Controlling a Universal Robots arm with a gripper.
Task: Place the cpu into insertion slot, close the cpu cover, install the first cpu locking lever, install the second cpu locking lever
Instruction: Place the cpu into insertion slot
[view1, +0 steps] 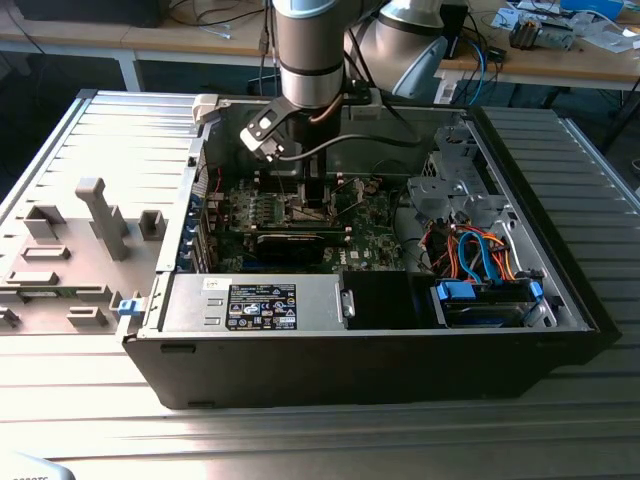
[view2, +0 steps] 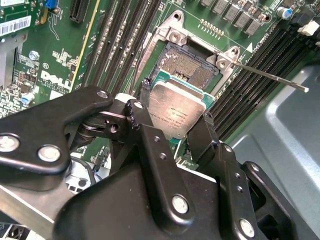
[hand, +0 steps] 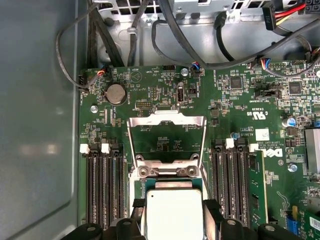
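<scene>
Step in hand: the first, placing the cpu.

The pincer (view2: 175, 102) is closed partway on the cpu (view2: 172, 116). Two opposite edges of the chip are clamped between the fingers (view2: 136, 114), with its silvery top facing the wrist. In the exterior view the pincer (view1: 312, 195) is lowered inside the case (view1: 560, 300).

The cpu is held directly over the socket (view2: 182, 65), whose contact field lies exposed beneath the fingertips. It is judged not yet seated.

The cover (hand: 165, 120) is swung open just beyond the pincer and lies back over the motherboard (hand: 150, 95). One lever (view2: 270, 76) is released and projects outward from a socket corner.

Seating is judged to call for a straight descent, with the chip's edges squared to the socket frame and no tilt.

Memory slots (hand: 102, 185) flank the pincer on both sides, close to the fingers. Cables (hand: 165, 45) hang farther off, beyond the cover. Nothing is seen between cpu and socket.
</scene>
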